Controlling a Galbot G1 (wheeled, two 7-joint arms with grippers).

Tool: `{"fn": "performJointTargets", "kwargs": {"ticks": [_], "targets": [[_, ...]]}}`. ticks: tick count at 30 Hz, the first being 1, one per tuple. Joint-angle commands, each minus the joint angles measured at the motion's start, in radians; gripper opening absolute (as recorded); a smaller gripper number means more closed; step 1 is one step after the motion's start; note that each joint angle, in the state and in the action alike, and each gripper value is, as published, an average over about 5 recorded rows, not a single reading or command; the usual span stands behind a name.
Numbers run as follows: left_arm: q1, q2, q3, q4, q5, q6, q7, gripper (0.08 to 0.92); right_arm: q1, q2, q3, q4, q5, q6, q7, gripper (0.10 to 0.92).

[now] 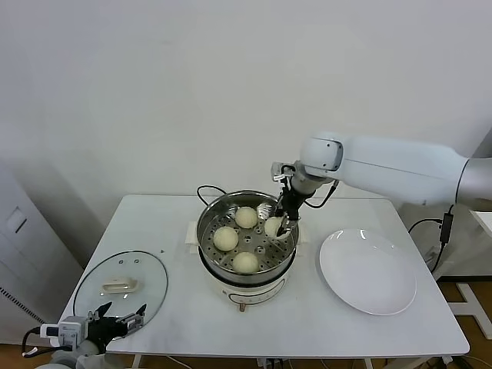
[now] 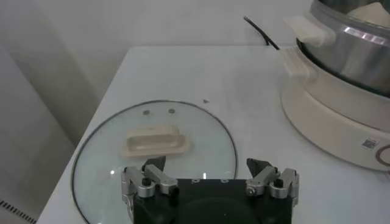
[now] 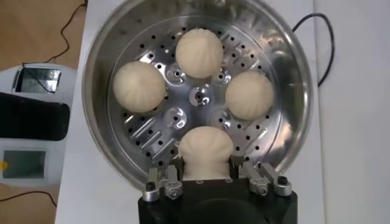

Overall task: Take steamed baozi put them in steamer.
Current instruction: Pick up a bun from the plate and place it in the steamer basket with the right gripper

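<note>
The steamer (image 1: 209, 223) stands mid-table on its cream base, and four cream-white baozi are inside it. Three of them lie free on the perforated floor (image 3: 199, 52) (image 3: 139, 86) (image 3: 249, 94). My right gripper (image 3: 207, 163) reaches down into the basket and is shut on the fourth baozi (image 3: 206, 146), which is lifted off the floor beside the wall. In the head view that baozi (image 1: 272, 226) is at the basket's right side with the right gripper (image 1: 281, 227) on it. My left gripper (image 2: 207, 165) is parked open at the table's front left corner, holding nothing.
A round glass lid (image 1: 146, 296) with a cream handle (image 2: 155, 141) lies flat at the front left, just beyond the left gripper (image 1: 123, 319). A flat white plate (image 1: 367, 270) sits right of the steamer. A black cord (image 1: 207, 190) runs behind the steamer's base (image 2: 329, 115).
</note>
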State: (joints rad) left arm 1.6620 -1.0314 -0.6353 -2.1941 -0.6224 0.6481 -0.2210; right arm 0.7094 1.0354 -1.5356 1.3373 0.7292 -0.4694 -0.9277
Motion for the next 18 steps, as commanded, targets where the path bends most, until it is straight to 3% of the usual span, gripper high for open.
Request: {"fn": "performJointTargets", "kwargs": {"ticks": [1, 9, 18], "targets": [[0.003, 0.000, -0.003, 0.003, -0.002, -0.002, 0.001, 0.823, -0.069, 0.015, 0.010, -0.006, -0.028, -0.006, 0.017, 0.471], [0.003, -0.001, -0.004, 0.008, -0.003, -0.004, 0.001, 0.823, -0.096, 0.017, 0.025, -0.015, -0.037, -0.011, 0.044, 0.494], [0.005, -0.002, -0.005, 0.009, -0.003, -0.006, 0.002, 0.823, -0.061, -0.045, 0.100, -0.010, 0.007, -0.011, 0.020, 0.739]]}}
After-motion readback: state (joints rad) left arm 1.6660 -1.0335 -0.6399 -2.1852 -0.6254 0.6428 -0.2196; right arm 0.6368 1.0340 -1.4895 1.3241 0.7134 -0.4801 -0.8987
